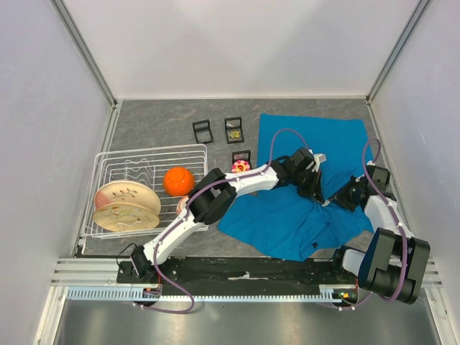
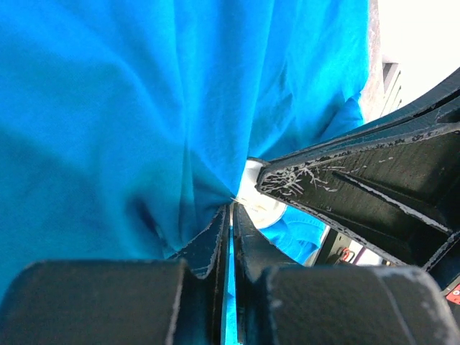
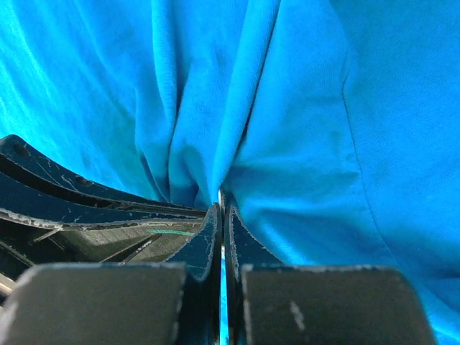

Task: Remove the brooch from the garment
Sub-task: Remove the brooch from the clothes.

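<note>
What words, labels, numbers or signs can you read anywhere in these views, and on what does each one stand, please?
No text can be read in any view.
Red-and-white patch, lower right of the left wrist view: too blurred to read.
Black frame in the top view: its contents are too small to read.
The garment: no print shows on it.
</note>
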`<state>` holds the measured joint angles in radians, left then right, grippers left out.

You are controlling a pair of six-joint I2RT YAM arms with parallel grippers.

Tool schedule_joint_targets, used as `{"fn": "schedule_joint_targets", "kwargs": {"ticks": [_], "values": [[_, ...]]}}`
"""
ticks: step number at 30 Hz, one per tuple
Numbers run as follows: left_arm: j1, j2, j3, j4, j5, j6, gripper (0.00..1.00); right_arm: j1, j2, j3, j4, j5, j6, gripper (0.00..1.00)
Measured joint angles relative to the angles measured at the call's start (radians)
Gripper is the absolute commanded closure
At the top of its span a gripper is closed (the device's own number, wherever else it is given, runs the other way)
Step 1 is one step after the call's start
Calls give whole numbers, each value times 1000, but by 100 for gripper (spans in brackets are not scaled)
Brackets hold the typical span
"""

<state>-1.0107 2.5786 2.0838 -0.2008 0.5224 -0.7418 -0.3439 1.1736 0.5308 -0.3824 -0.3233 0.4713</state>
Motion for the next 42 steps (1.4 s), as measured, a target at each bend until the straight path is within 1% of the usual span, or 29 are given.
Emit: {"fn": "schedule_joint_targets", "kwargs": {"ticks": [11,18,23,32,35,42], "values": [[-6,50,95,-50,2,0,91,-10,0,3,5,4,-6,100],[-6,96,183,-101,10,0,91,-7,-1,6,14,20,-23,100],[-5,105,202,-124,9,0,91,37,-13,10,15,68,-27,100],[-2,106,208,-144,11,-9,91,153,-47,10,21,192,-2,100],[-1,106,208,-146,11,-26,94,166,-47,10,23,209,5,100],[0,106,232,-184,14,-63,94,175,-49,8,31,211,1,100]]}}
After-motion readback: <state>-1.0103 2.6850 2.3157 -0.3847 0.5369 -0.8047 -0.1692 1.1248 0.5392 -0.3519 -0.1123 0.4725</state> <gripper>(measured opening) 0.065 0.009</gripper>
